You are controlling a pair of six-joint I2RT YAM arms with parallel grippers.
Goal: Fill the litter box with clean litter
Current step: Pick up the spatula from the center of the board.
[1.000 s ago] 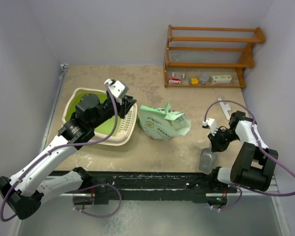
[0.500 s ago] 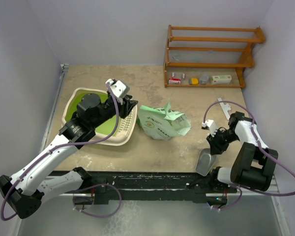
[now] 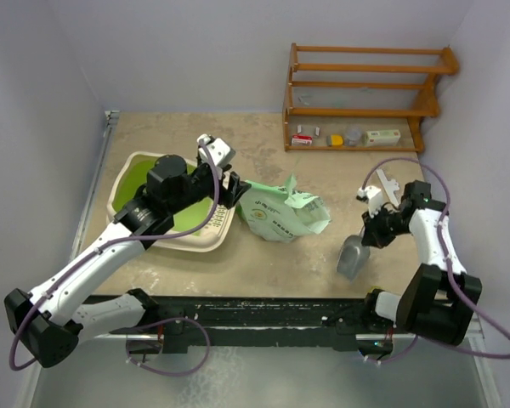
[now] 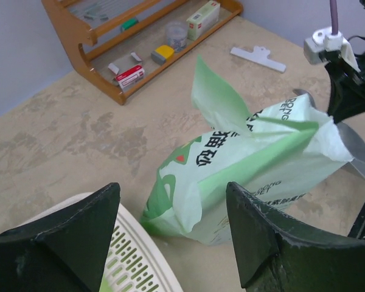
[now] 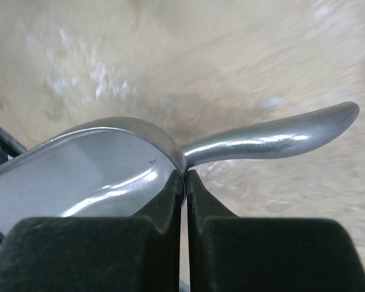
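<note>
The litter box (image 3: 185, 246) lies at the left, cream with a green inside, and its slotted grille (image 4: 129, 263) shows under my left gripper. My left gripper (image 3: 236, 189) (image 4: 173, 190) hangs open over the box's right rim and faces the light green printed bag (image 3: 282, 212) (image 4: 249, 161), touching nothing. At the right, my right gripper (image 3: 372, 231) (image 5: 184, 176) is shut on the rim of the shiny metal scoop (image 3: 354, 256) (image 5: 103, 167), just where the handle begins. The scoop's bowl looks bare. No clean litter shows in any view.
A wooden shelf (image 3: 361, 95) with small items stands at the back right. A white clip (image 3: 389, 185) (image 4: 258, 59) lies on the table behind the right arm. Walls close in on the left, back and right.
My left arm has edged slightly right toward the bag, and its jaws have opened. My right gripper has closed on the scoop and drawn it away from the near edge.
</note>
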